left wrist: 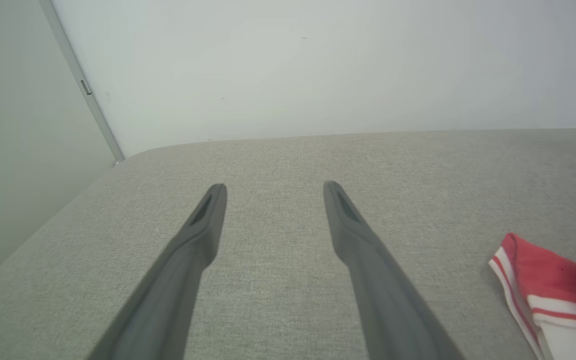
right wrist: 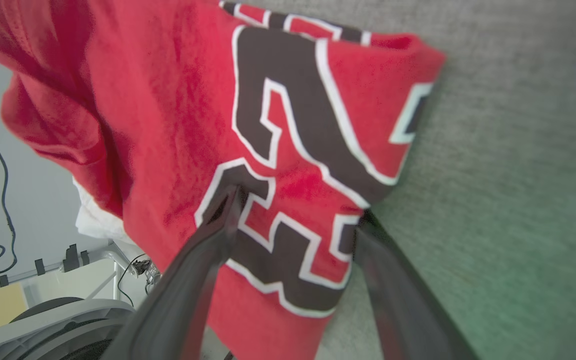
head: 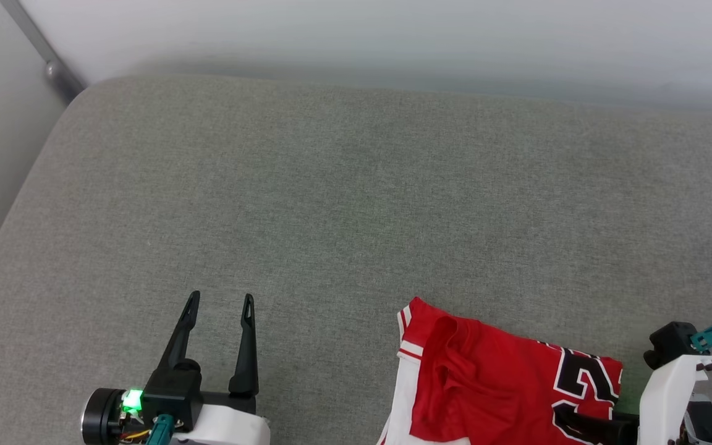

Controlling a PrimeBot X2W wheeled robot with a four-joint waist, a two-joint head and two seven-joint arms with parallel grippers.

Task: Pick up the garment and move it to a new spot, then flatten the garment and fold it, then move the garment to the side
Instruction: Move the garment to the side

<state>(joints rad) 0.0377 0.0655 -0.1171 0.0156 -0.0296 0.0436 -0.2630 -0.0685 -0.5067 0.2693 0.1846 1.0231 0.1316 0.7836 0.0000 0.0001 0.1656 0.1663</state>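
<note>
Two claws stand wide and neither holds anything. At the lower left of the head view the left claw (head: 221, 298) hovers over bare grey cushion (head: 331, 185), well apart from the shirt (head: 492, 383), which lies rumpled at the lower right of that view, close to the near edge. It is red with a big black, white-edged numeral, and a white sleeve with striped trim shows on its left side. From the right wrist camera, the right claw (right wrist: 299, 205) sits low at the shirt's border. One finger lies over the numeral and the other is just off the cloth against the cushion, so the edge of the cloth runs between them. Whether they touch the fabric I cannot tell. The cloth looks light, soft and limp, so I'd expect it to sag and bunch when lifted and to slide little on the woven cushion. A pinch on a doubled edge or at the sleeve seam, where the layers are thicker, seems the surest hold. A grab mid-panel would likely catch only one layer.
</note>
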